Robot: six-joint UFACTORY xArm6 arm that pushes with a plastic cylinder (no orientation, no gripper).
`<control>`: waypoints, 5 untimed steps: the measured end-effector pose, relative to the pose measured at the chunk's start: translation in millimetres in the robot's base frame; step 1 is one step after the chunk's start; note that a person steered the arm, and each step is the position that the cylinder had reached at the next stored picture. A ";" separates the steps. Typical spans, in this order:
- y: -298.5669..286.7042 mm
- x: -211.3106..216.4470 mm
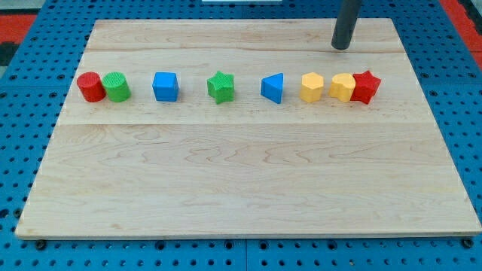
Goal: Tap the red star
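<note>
The red star [366, 86] lies at the right end of a row of blocks across the wooden board [241, 181]. It touches a yellow block [343, 87] on its left. My tip [342, 47] stands above the row, toward the view's top, a little left of the red star and apart from it. It touches no block.
Leftward along the row lie another yellow block [312, 87], a blue triangle [273, 88], a green star [221, 87], a blue cube [165, 86], a green cylinder [117, 87] and a red cylinder [90, 86]. A blue pegboard [22, 150] surrounds the board.
</note>
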State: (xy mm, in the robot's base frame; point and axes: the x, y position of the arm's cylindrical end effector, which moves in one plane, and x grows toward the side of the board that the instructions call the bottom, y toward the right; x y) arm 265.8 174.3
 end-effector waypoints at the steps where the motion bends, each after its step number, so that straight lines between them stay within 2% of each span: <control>1: 0.0 -0.4; 4: 0.1 -1.6; 5: 30.9 0.7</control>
State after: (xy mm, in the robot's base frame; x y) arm 266.6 205.1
